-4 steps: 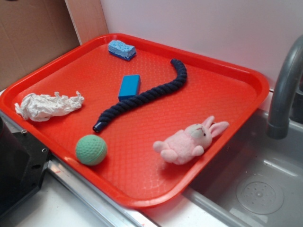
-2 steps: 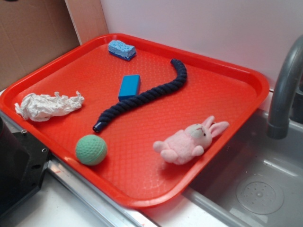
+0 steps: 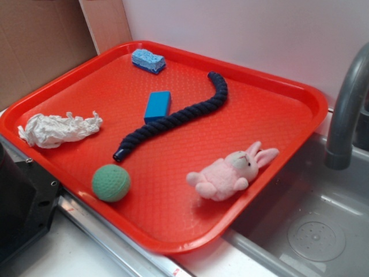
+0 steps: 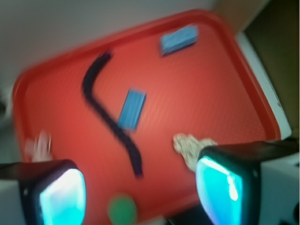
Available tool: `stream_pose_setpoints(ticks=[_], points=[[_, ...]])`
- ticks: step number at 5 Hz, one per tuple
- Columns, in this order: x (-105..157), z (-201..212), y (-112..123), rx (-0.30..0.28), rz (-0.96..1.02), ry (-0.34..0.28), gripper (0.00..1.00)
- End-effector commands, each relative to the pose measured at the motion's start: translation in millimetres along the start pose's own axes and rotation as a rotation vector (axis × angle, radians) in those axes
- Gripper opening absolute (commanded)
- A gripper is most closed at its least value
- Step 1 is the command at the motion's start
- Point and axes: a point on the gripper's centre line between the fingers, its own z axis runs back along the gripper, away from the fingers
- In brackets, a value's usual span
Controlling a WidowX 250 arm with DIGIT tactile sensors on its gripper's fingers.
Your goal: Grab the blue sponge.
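Observation:
The blue sponge (image 3: 148,60) is light blue with a bumpy top and lies at the far corner of the red tray (image 3: 288,92). It also shows in the wrist view (image 4: 179,39) near the top. My gripper (image 4: 140,192) is open and empty, high above the tray's near edge, far from the sponge. Its fingers (image 4: 61,197) frame the bottom of the blurred wrist view. The gripper does not show in the exterior view.
On the tray lie a smooth darker blue block (image 3: 157,105), a dark navy rope (image 3: 173,118), a white crumpled cloth (image 3: 57,128), a green ball (image 3: 110,182) and a pink plush bunny (image 3: 230,171). A grey faucet (image 3: 346,109) and sink (image 3: 311,225) stand right.
Nothing on the tray has moved in the exterior view. The wrist view is blurred by motion.

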Motion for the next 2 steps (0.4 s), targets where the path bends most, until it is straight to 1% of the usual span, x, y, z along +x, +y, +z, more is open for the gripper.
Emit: stream_pose_setpoints(ticks=[1,2], points=[[36,-39,47,-0.002,0.458,-0.108,1.00],[59,-61,86,-0.024,0.506,-0.108,1.00]])
